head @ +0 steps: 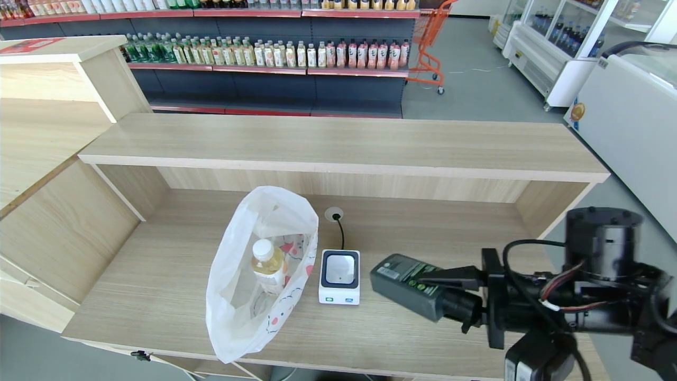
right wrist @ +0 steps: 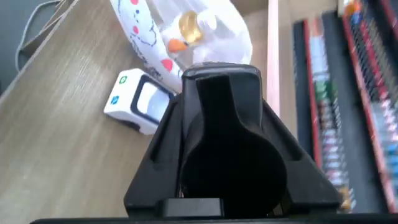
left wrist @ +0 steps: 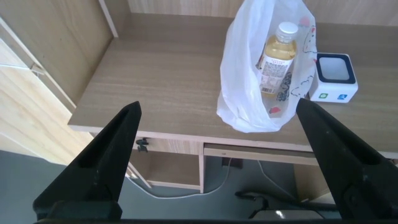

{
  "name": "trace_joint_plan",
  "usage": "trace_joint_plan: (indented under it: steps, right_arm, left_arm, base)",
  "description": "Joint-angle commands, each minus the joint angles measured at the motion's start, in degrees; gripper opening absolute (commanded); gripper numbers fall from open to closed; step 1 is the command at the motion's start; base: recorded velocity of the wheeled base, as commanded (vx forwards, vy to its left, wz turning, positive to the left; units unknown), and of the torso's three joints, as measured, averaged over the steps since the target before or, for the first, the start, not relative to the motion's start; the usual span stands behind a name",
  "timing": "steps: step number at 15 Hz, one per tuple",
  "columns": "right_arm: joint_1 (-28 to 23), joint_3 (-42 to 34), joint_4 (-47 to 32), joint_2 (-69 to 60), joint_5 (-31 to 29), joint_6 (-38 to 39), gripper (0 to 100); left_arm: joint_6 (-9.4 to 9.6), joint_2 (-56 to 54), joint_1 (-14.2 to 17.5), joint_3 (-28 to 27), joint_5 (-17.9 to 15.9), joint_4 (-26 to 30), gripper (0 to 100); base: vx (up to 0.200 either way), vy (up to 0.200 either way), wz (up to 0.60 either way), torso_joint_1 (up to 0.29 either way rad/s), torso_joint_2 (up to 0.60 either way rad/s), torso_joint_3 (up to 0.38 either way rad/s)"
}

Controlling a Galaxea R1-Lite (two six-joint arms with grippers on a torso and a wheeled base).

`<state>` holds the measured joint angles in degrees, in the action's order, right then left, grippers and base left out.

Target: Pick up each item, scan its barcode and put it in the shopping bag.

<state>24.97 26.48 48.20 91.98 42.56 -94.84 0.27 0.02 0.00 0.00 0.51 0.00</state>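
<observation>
A white shopping bag [head: 238, 312] stands open on the wooden counter [head: 153, 286], with a yellowish drink bottle [head: 267, 264] upright inside. Just right of it lies the white barcode scanner [head: 339, 276], window facing up. My right gripper [head: 443, 291] is shut on a dark green carton [head: 403, 276], held well above the counter, right of the scanner. The right wrist view has that carton [right wrist: 221, 124] up close, with the scanner [right wrist: 138, 102] and the bag [right wrist: 146, 28] beyond it. My left gripper [left wrist: 217, 168] hangs open off the counter's front edge, short of the bag [left wrist: 245, 102] and the bottle [left wrist: 277, 59].
A raised ledge [head: 338, 143] runs along the back of the counter, with side walls at both ends. The scanner's black cable [head: 340, 233] leads into a hole in the counter. Shelves of bottles [head: 264, 53] and white freezers [head: 624, 106] stand farther off.
</observation>
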Motion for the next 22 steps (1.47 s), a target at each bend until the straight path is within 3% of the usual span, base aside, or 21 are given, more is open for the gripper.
trace_joint_plan:
  steps: [1,4,6,9,13,16,18,22]
  right_arm:
    - [-10.82,-4.94,0.23,-10.77,-5.47,19.43,0]
    - [-14.33,-4.68,-0.92,-10.06,-7.23,47.12,0]
    - [-14.24,-3.19,-1.0,-9.1,-10.48,74.36,0]
    - [-13.19,-2.13,-0.92,-2.94,-12.15,94.84,0]
    - [-6.33,-0.55,-0.48,7.51,-12.41,104.77,0]
    - [-4.31,5.16,-0.65,14.02,-13.99,110.14,0]
    - [-1.24,12.98,-0.83,20.52,-20.5,116.73,0]
    - [1.58,19.05,-0.92,26.15,-21.38,123.14,0]
  left_arm:
    - [0.0,-0.02,0.0,0.0,-0.07,0.0,100]
    - [0.0,-0.02,0.0,0.0,0.02,0.0,100]
    - [0.0,-0.02,0.0,0.0,0.02,0.0,100]
    - [0.0,-0.02,0.0,0.0,0.02,0.0,100]
    - [0.0,-0.02,0.0,0.0,0.02,0.0,100]
    - [0.0,-0.02,0.09,0.0,-0.07,0.0,100]
    - [0.0,-0.02,0.0,0.0,0.02,0.0,100]
    - [0.0,-0.02,0.0,0.0,-0.07,0.0,100]
  base:
    - [0.0,0.0,0.0,0.0,0.0,0.0]
    - [0.0,0.0,0.0,0.0,0.0,0.0]
    - [0.0,0.0,0.0,0.0,0.0,0.0]
    - [0.0,0.0,0.0,0.0,0.0,0.0]
    - [0.0,0.0,0.0,0.0,0.0,0.0]
    - [0.0,0.0,0.0,0.0,0.0,0.0]
    - [0.0,0.0,0.0,0.0,0.0,0.0]
    - [0.0,0.0,0.0,0.0,0.0,0.0]
